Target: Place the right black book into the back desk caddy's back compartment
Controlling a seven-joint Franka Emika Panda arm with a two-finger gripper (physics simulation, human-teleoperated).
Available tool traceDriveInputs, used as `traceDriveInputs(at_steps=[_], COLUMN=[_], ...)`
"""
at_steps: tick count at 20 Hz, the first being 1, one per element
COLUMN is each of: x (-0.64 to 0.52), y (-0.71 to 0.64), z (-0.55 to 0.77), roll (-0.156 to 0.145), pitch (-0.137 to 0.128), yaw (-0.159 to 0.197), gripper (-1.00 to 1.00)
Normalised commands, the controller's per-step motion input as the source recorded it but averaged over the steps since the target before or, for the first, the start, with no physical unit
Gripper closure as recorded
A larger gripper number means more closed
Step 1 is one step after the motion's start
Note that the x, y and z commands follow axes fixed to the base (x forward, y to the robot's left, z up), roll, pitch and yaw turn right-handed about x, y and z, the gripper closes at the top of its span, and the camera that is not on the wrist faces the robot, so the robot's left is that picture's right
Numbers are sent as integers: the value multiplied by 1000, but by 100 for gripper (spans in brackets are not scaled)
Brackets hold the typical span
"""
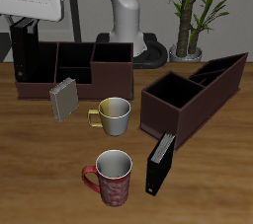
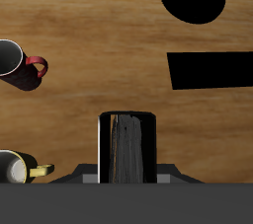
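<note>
Right black book (image 2: 128, 147) clamped upright in pincer (image 1: 22, 38), above back desk caddy (image 1: 99, 65). Judged stiff, light, smooth-covered; grip across both covers holds best.

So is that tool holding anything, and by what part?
Yes: the tool holds the right black book upright by its top end.

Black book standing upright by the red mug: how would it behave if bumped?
Black book stands on a narrow edge and is thin, so a light sideways bump probably topples it. Its hardcover look suggests stiff, not floppy. The red mug sits close; a fall that way might hit it.
</note>
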Motion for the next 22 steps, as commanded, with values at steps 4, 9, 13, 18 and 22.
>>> traceDriveInputs(at_steps=[4, 9, 13, 18, 22], x=[-430, -472, -363, -298, -339], y=[-90, 8, -18, -129, -73], z=[224, 32, 19, 85, 106], roll=[-27, -27, -14, -37, -4], pitch=[-17, 28, 32, -5, -8], yaw=[53, 26, 31, 9, 20], gripper=[100, 100, 100, 100, 100])
